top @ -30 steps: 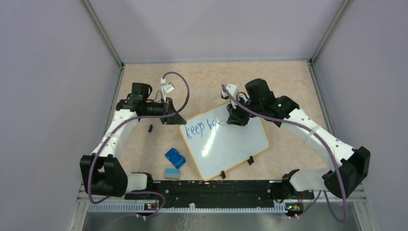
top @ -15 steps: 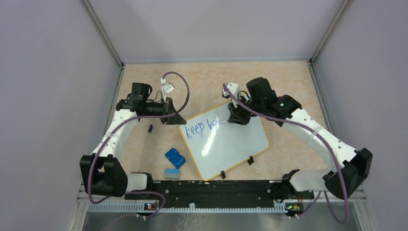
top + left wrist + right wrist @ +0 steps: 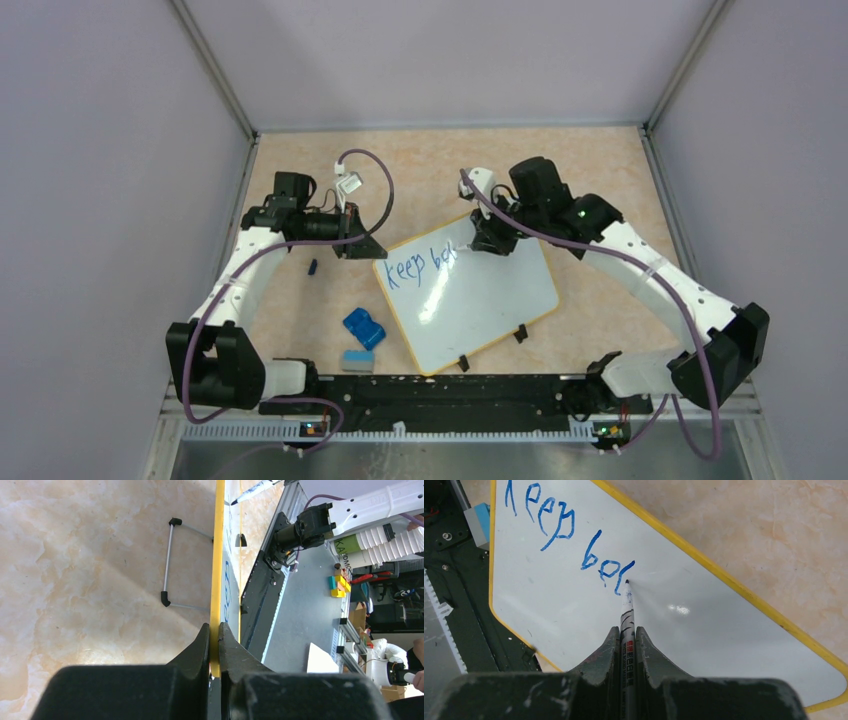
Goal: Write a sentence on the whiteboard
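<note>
The whiteboard (image 3: 480, 300) with a yellow rim lies tilted on the table. It also shows in the right wrist view (image 3: 574, 605). Its yellow edge (image 3: 218, 555) shows edge-on in the left wrist view. Blue writing (image 3: 569, 545) on it reads "keep" and the start of a second word, "be" and a curved stroke. It also shows in the top view (image 3: 420, 264). My left gripper (image 3: 214, 630) is shut on the board's yellow rim at its far left corner (image 3: 378, 258). My right gripper (image 3: 627, 632) is shut on a white marker (image 3: 627, 612); its tip touches the board just right of the last letter.
A blue eraser (image 3: 364, 328) and a small grey-blue block (image 3: 356, 361) lie left of the board. A small dark cap (image 3: 313, 266) lies near the left arm. Two black clips (image 3: 491, 348) sit on the board's near edge. A wire stand (image 3: 170, 560) shows beside the board.
The right gripper has shifted slightly along the board with the marker while the second word has grown by a stroke. The left arm has not moved.
</note>
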